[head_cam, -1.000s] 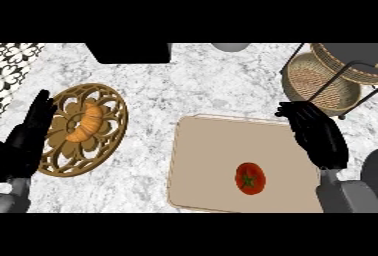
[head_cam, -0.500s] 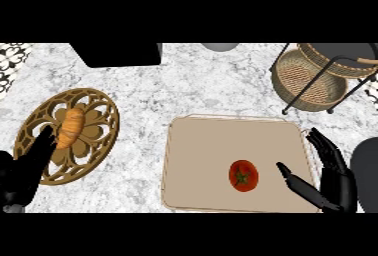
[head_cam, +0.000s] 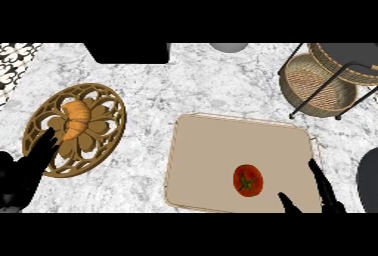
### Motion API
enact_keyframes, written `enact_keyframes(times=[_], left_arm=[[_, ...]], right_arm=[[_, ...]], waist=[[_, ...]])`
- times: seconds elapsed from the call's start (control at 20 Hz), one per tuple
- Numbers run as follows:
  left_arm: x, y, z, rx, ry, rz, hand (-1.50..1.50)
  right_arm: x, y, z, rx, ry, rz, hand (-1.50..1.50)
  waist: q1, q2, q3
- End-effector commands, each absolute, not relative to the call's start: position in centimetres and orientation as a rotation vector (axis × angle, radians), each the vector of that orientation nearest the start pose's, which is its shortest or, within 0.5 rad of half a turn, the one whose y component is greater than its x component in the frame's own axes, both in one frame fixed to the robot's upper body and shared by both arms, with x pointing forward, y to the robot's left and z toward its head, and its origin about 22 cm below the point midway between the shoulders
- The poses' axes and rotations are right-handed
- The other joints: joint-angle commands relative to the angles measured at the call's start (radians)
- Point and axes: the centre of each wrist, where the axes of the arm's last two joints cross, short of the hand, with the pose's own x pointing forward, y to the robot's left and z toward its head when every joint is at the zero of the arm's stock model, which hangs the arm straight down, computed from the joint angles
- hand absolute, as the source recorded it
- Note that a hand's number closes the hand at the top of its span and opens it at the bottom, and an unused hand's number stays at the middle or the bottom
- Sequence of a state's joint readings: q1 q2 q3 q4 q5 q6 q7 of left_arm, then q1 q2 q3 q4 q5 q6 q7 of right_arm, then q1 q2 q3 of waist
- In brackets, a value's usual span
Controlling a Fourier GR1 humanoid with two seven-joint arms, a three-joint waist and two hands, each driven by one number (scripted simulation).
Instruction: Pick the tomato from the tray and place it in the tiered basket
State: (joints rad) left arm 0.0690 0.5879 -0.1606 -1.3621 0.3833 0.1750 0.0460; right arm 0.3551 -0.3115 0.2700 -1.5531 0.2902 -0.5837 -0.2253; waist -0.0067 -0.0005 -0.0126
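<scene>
Both hands sit lower vs half a sec ago, and the whole counter scene reads shifted to the right and turned slightly clockwise in the head view. Right hand [head_cam: 322,192] now pokes in at the bottom edge, over the tray's near right corner: fingers straight and spread wide from the thumb, holding nothing. Thumb tip is just beside the tomato, on its right and a bit nearer to the robot, not touching it.

Tomato [head_cam: 248,180] lies on the beige tray [head_cam: 214,150], in the near right part, green stem side facing up. Tray is flat on the marble counter [head_cam: 184,85].

Tiered basket [head_cam: 321,82] stands at the far right, well apart from the tomato, w/ a woven lower bowl and a dark wire frame.

Left hand [head_cam: 26,172] is at the lower left edge, fingers straight and up, resting, tips overlapping the near rim of the ornate round plate [head_cam: 100,135]. Croissant [head_cam: 77,119] sits on that plate, toward its far side.
</scene>
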Motion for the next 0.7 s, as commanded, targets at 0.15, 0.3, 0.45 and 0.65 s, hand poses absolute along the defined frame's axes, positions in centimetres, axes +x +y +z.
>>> enact_keyframes(times=[0.15,0.3,0.45,0.65], left_arm=[[21.1,36.1,-1.6,0.278,-1.182,-0.067,0.0],[21.2,35.4,-0.8,0.274,-1.212,-0.082,0.0],[21.4,35.7,-1.5,0.277,-1.19,-0.07,0.0],[20.7,35.7,-0.6,0.283,-1.194,-0.069,0.0]], right_arm=[[13.1,-21.0,-0.4,-0.718,-1.389,0.447,-1.5],[14.9,-18.6,2.2,-0.727,-1.324,0.429,-1.5],[14.4,-17.0,5.1,-0.679,-1.232,0.477,-1.5],[13.8,-16.6,7.4,-0.688,-1.118,0.536,-1.5]], waist=[[0.011,0.0,0.007],[0.021,0.0,0.009],[0.012,0.0,0.009],[0.012,-0.003,0.011]])
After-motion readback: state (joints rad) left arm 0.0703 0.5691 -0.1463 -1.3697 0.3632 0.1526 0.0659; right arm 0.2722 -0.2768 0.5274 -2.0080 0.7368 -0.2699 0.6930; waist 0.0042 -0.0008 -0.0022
